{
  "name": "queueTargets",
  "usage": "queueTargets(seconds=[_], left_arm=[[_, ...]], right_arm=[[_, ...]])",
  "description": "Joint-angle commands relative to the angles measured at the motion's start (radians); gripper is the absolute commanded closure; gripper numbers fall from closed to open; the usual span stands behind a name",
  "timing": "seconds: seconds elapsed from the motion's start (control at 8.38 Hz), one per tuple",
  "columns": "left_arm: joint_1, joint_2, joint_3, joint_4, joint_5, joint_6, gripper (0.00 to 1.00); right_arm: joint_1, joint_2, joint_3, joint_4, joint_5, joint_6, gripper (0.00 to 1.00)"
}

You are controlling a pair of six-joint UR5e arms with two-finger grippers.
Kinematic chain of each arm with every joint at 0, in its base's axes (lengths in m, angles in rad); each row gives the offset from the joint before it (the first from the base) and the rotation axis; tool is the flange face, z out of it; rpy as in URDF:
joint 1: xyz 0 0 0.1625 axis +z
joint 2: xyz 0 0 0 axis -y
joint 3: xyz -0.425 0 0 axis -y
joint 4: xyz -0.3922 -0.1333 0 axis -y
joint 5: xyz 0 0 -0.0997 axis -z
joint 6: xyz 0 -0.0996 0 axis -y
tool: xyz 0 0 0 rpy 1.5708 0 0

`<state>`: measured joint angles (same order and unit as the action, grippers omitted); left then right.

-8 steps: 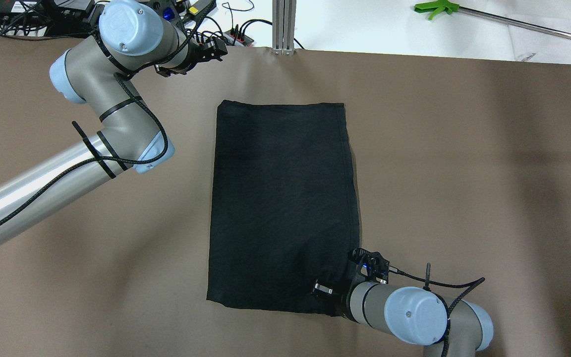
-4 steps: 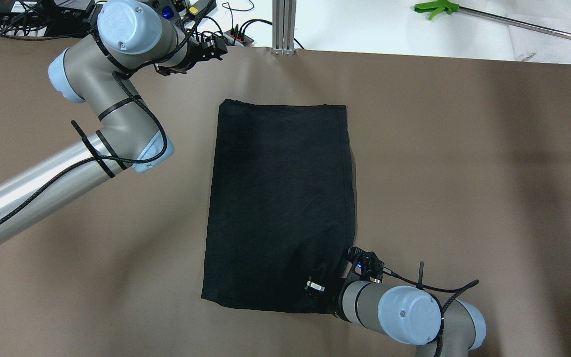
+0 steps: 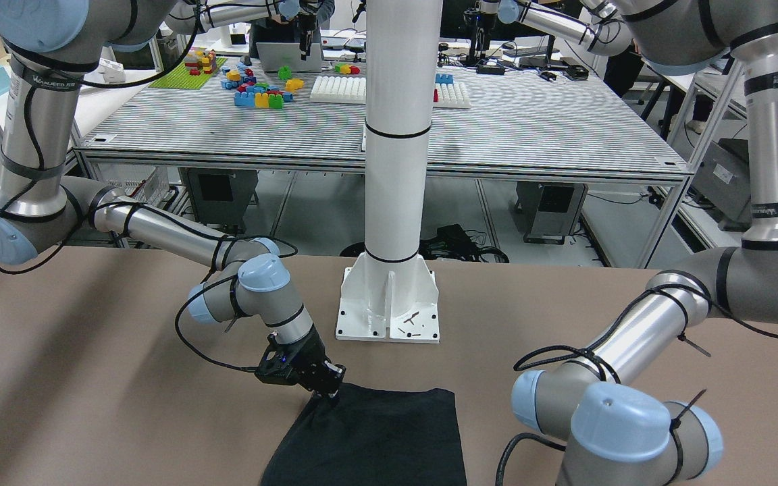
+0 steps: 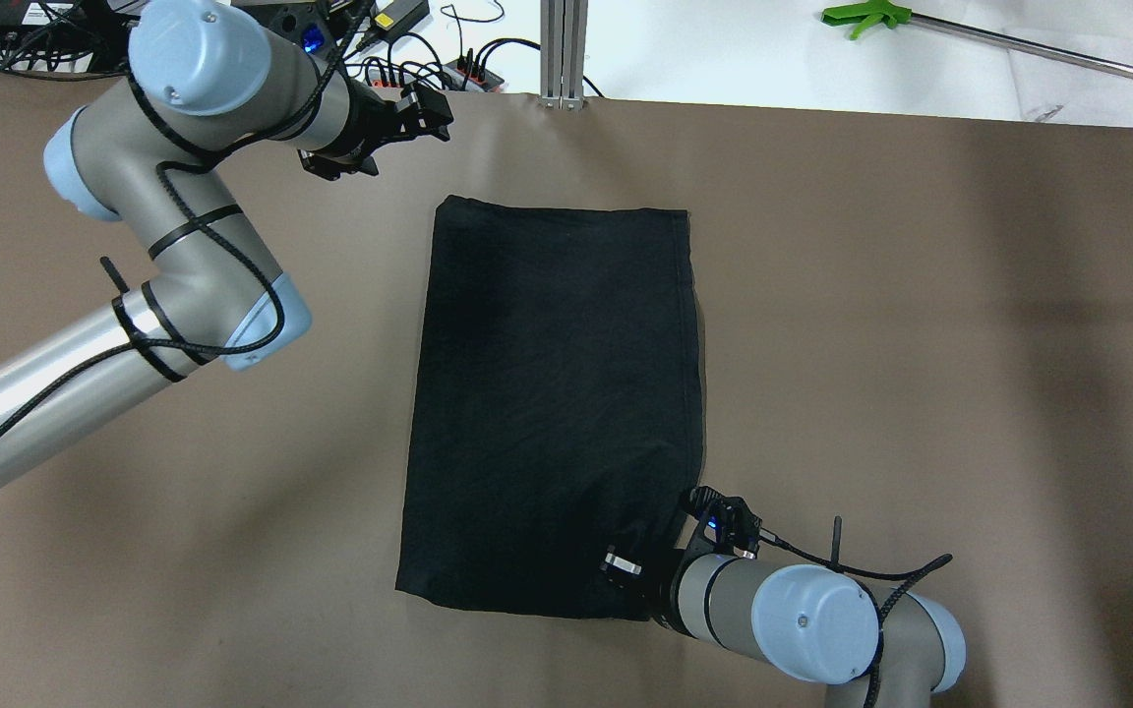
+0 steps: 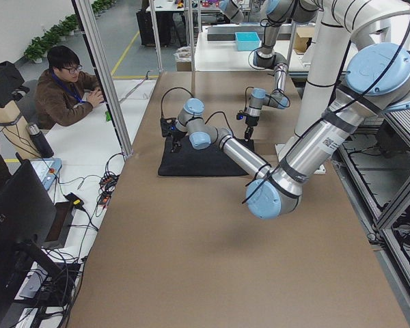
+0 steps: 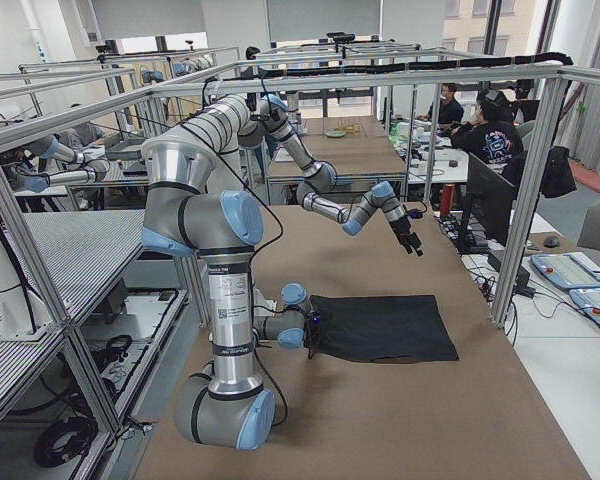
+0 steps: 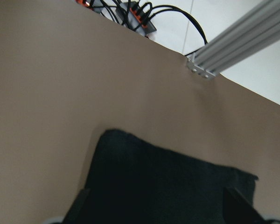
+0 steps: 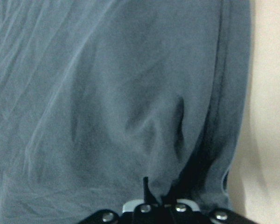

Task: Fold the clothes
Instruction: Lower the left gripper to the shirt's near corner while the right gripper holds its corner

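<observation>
I watch the left arm point(image 4: 183, 236) swing leftward, left gripper point(image 4: 434, 113) gaping empty; right gripper point(image 3: 330, 397) pinches the cloth point(image 4: 557, 393) corner; monitor point(image 5: 14, 219) reads HUAWEI.

The thin black fabric piece point(image 4: 557, 393) is shown as matt cloth, faintly creased, with stitched hems along its edges. The brown table covering point(image 4: 921, 344) is seen smooth and matt. The left arm's silver tube point(image 4: 35, 423) is finished in satin metal, the pale blue joint caps point(image 4: 807, 624) in glossy plastic. At the table's far edge a ribbed aluminium post point(image 4: 563, 49) is seen; the round white pole point(image 3: 399, 135) is glossily coated.
</observation>
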<state>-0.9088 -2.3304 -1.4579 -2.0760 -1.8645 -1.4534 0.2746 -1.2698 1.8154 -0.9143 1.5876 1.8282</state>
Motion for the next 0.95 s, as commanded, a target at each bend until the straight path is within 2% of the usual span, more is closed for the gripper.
queueTargets(seconds=[0.0,0.48,0.6,0.84], left_arm=[[0.092,0.146,-0.241,0.001,-0.041,-0.206,0.0],[0.437,0.313,-0.396,-0.002,0.307,-0.361,0.0],[0.505,0.389,-0.43,-0.019,0.371,-0.378,0.0],[0.592,0.439,-0.461,-0.059,0.436,-0.442,0.0]], right_arm=[[0.006,-0.002,0.016,0.0,0.0,-0.003,1.0],[0.006,-0.002,0.028,0.0,0.0,-0.018,1.0],[0.009,-0.002,0.044,0.0,0.0,-0.02,1.0],[0.027,-0.005,0.062,0.0,0.008,-0.023,1.0]])
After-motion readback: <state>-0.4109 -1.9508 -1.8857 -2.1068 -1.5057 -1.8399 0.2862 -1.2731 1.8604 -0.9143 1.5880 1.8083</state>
